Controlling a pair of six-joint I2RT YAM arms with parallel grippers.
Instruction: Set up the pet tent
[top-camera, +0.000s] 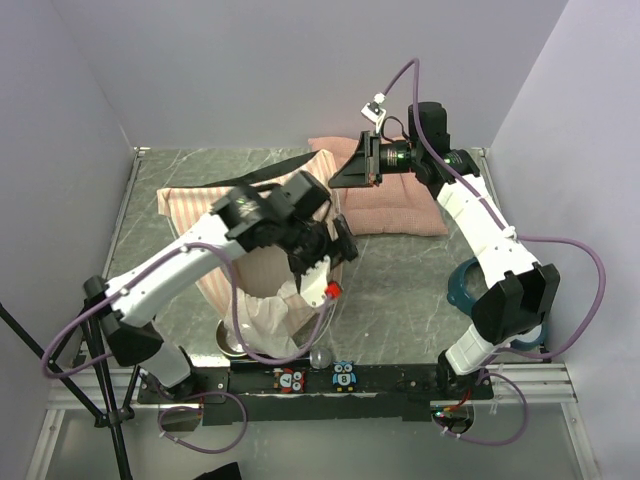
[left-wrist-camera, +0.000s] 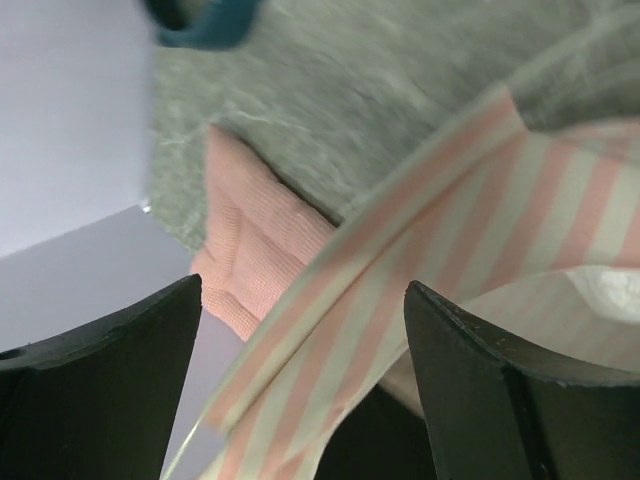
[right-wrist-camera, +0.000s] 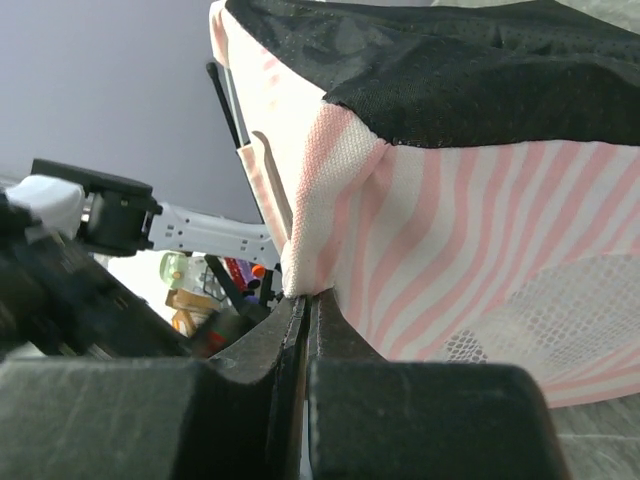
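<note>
Right end effector (right-wrist-camera: 303, 300) is pinching pet tent (right-wrist-camera: 450, 230) corner tight; left end effector (left-wrist-camera: 303, 320) is gaping wide around its striped hem (left-wrist-camera: 400, 250), probably needing closing before lifting.

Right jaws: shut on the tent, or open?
Shut on the pet tent: right wrist view shows both jaws pressed together, pinching its striped fabric corner.
</note>
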